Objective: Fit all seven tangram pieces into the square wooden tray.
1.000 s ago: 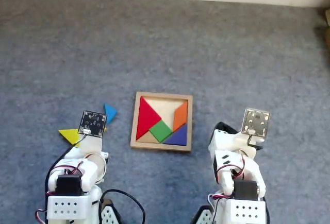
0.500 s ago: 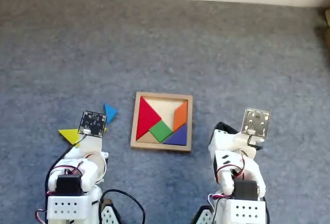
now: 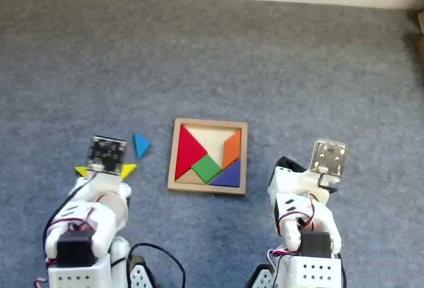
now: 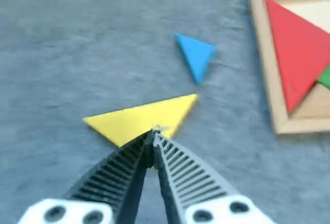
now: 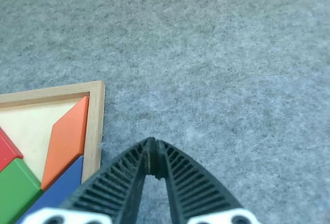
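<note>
The square wooden tray (image 3: 173, 169) lies at the table's centre. It holds a red triangle (image 3: 189, 149), a green square (image 3: 207, 167), an orange parallelogram (image 3: 232, 149), a dark blue triangle (image 3: 228, 176) and a small tan triangle. A light blue triangle (image 3: 141, 145) lies left of the tray, and a large yellow triangle (image 4: 142, 118) lies on its near side. My left gripper (image 4: 153, 134) is shut, its tips over the yellow triangle's near edge. My right gripper (image 5: 153, 149) is shut over bare carpet just right of the tray's rim (image 5: 96, 126).
Grey carpet covers the table, with wide free room behind the tray and to both sides. Bare wood shows in the tray's upper middle (image 3: 213, 137), and a small tan triangle fills its lower left corner (image 3: 183, 176).
The left arm has shifted left and slightly away, so its wrist now sits over the middle of the yellow triangle. The right arm has not moved.
</note>
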Robot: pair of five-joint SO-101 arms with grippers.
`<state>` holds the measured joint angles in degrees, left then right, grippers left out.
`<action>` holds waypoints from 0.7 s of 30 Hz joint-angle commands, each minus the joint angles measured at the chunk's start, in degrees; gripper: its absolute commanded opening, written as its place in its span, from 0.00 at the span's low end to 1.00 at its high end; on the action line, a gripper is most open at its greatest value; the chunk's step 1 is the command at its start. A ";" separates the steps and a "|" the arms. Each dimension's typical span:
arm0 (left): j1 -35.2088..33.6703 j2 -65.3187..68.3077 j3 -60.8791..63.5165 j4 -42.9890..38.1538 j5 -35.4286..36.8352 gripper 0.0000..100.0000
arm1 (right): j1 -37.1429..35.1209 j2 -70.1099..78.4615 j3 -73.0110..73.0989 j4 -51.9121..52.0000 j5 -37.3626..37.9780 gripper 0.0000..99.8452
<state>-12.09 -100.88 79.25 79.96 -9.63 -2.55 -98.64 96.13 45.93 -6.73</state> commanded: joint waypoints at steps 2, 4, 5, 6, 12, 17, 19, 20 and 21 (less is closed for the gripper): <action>-10.24 -2.07 -5.49 -7.03 -6.07 0.01 | 0.75 0.84 8.48 0.13 -0.18 0.00; -13.14 -2.07 -6.11 -11.78 -8.26 0.01 | 0.75 0.84 8.48 0.13 -0.18 0.00; -14.37 -2.07 -6.46 -13.71 -9.67 0.01 | 0.75 0.84 8.48 0.13 -0.18 0.00; -15.08 -1.80 -7.16 -15.03 -11.16 0.01 | 0.75 0.84 8.48 0.13 -0.18 0.00; -14.20 3.91 -14.55 -11.87 -12.48 0.12 | 0.75 0.84 8.48 0.13 -0.18 0.00; -14.11 23.69 -24.04 -8.09 -15.38 0.19 | 0.75 0.84 8.48 0.13 -0.18 0.00; -14.11 32.66 -27.91 -5.80 -17.23 0.25 | 0.75 0.84 8.48 0.13 -0.18 0.00; -14.11 37.05 -29.49 -4.92 -17.67 0.28 | 0.75 0.84 8.48 0.13 -0.18 0.00; -14.11 41.63 -31.08 -4.22 -18.29 0.29 | 0.75 0.84 8.48 0.13 -0.18 0.00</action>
<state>-26.07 -72.31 54.90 73.54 -26.07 -2.37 -98.64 96.13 45.93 -6.73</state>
